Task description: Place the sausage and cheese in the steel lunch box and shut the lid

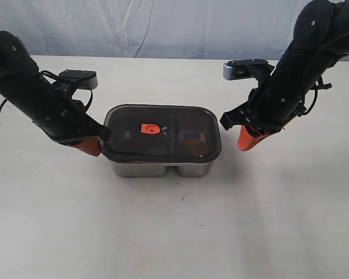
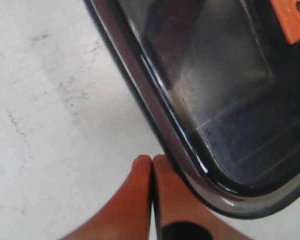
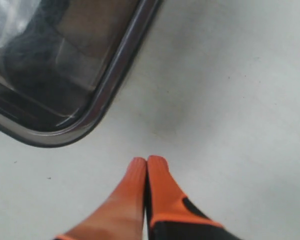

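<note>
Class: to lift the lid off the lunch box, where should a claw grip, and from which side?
Likely the lid by its overhanging rim at a short end, coming in sideways. Its top is broad and flat; the rim juts past the steel lunch box.

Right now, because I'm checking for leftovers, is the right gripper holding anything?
No, the right gripper is shut empty, orange fingertips pressed together, apart from the lid.

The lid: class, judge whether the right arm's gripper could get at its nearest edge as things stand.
Probably yes: the right gripper, shut, hangs beside the lid, with only a bare stretch of table between them.
</note>
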